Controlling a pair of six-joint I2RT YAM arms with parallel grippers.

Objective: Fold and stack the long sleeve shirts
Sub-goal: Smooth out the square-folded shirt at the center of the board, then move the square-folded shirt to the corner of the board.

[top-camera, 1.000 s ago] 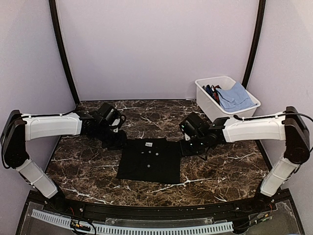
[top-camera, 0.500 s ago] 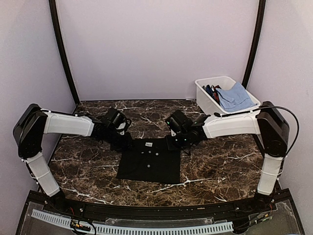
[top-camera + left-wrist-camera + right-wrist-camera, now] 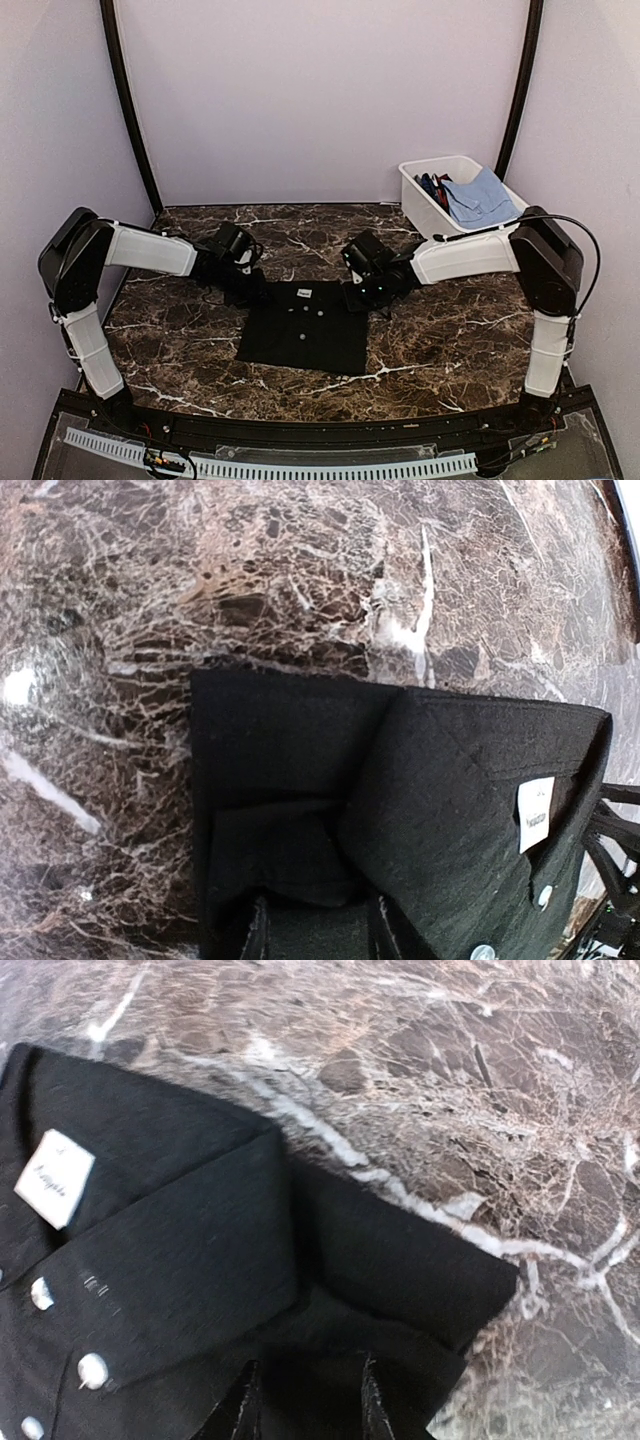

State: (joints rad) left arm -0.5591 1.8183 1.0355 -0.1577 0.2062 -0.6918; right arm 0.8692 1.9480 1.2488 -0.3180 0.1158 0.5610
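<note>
- The black shirt [image 3: 303, 327] lay flat in the middle of the marble surface [image 3: 460, 330]. It was already narrowed to a rectangle, with its collar end away from the arm bases.
- The left pincer [image 3: 315, 922] sat at the far left corner of the shirt. Its fingers stood apart over the black cloth, with no grip on the shirt.
- The right pincer [image 3: 305, 1400] mirrored this at the far right corner, likewise part open over the cloth.
- The step in hand looked like folding the collar end over toward the near hem.
- To do that well, both corners needed to rise together and level. The far edge had to stay taut between the pincers so the tucked layers underneath did not slide out.
- The edge would best be laid down square on the near hem before either pincer let go.
- Counted: one shirt on the surface, two pincers, and one white label [image 3: 55, 1178]. Three white buttons showed in the right wrist view.
- One white bin [image 3: 415, 190] stood at the far right. It held one light blue garment [image 3: 483, 198] and some darker cloth too bunched to count.
</note>
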